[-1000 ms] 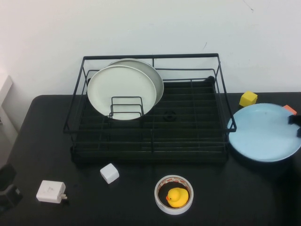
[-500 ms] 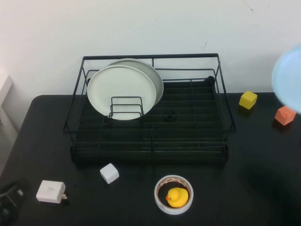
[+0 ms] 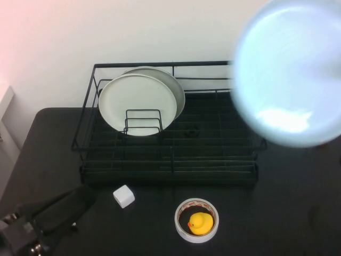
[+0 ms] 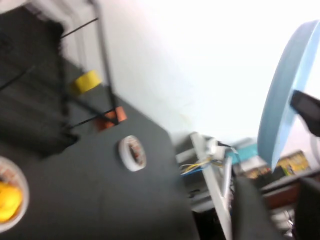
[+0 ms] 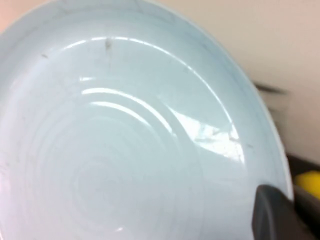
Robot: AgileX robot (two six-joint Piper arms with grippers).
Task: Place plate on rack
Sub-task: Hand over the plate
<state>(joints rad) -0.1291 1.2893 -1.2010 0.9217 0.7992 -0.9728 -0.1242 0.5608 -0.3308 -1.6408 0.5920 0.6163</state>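
Observation:
The light-blue plate [image 3: 290,72] is held high above the table, near the high camera, in front of the right end of the black wire rack [image 3: 170,160]. It fills the right wrist view [image 5: 125,150], where my right gripper [image 5: 289,211] is shut on its rim, one dark finger [image 5: 272,215] on the plate's face. In the left wrist view the plate [image 4: 285,95] shows edge-on. My left gripper [image 3: 80,200] is low at the table's front left, shut and empty; its fingers show at the bottom right of the left wrist view [image 4: 280,215].
A cream-white plate [image 3: 137,104] and a grey-rimmed plate [image 3: 178,90] lean on the rack's divider [image 3: 144,121]. A white cube [image 3: 123,196] and a tape roll with a yellow duck [image 3: 197,220] lie in front. The left wrist view shows a yellow block [image 4: 86,81], an orange block [image 4: 111,116] and another tape roll [image 4: 132,152].
The plate rose off the table at the right and swung up and left, close to the high camera. My left arm moved in from the corner over the white adapter.

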